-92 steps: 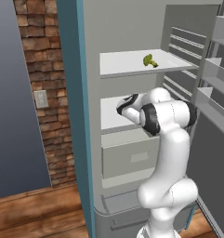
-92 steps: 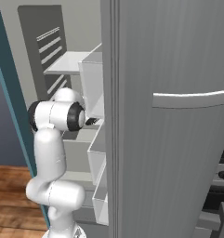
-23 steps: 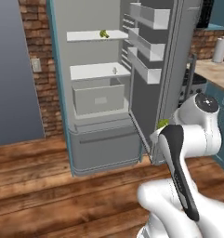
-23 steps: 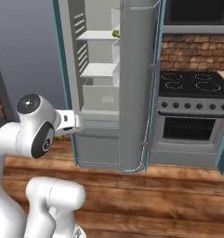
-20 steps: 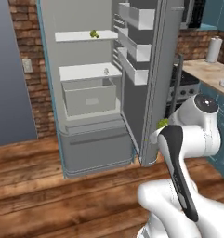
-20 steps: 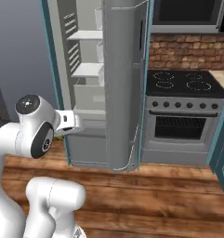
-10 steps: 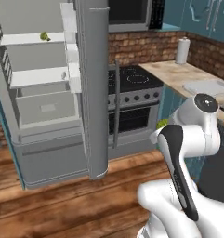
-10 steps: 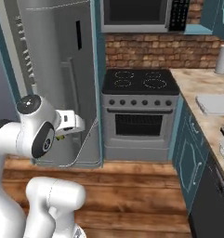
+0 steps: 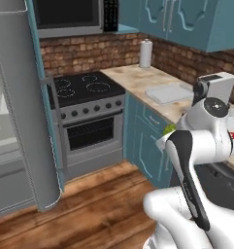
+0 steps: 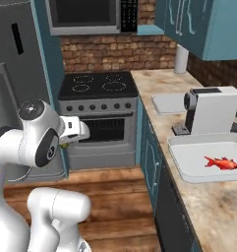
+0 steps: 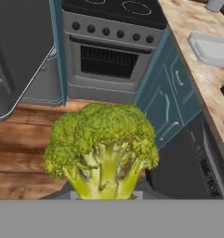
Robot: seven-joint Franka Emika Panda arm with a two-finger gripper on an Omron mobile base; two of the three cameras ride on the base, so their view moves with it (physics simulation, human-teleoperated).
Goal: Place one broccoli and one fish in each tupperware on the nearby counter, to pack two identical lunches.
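Note:
My gripper [image 10: 70, 140] is shut on a green broccoli [image 11: 102, 148], held over the wooden floor in front of the oven. A bit of the broccoli [image 9: 169, 129] peeks out beside my forearm. One pale tupperware [image 10: 207, 169] lies on the beige counter [image 10: 213, 211] near me, with a red fish [image 10: 222, 163] in it. Another tupperware [image 10: 167, 103] lies further along, past the coffee machine, and looks bare; it is the tupperware [image 9: 170, 93] and tupperware [image 11: 211, 48] of the other views.
A coffee machine [image 10: 208, 114] stands between the two containers. The black stovetop [image 9: 85, 86] and its oven [image 11: 108, 62] are to the left of the counter. A paper towel roll [image 9: 145, 53] stands at the back. The grey fridge door [image 9: 22, 121] hangs open at the left.
The base has swung right, so the views went from the open fridge to the stove and counter. The broccoli stays in my shut gripper.

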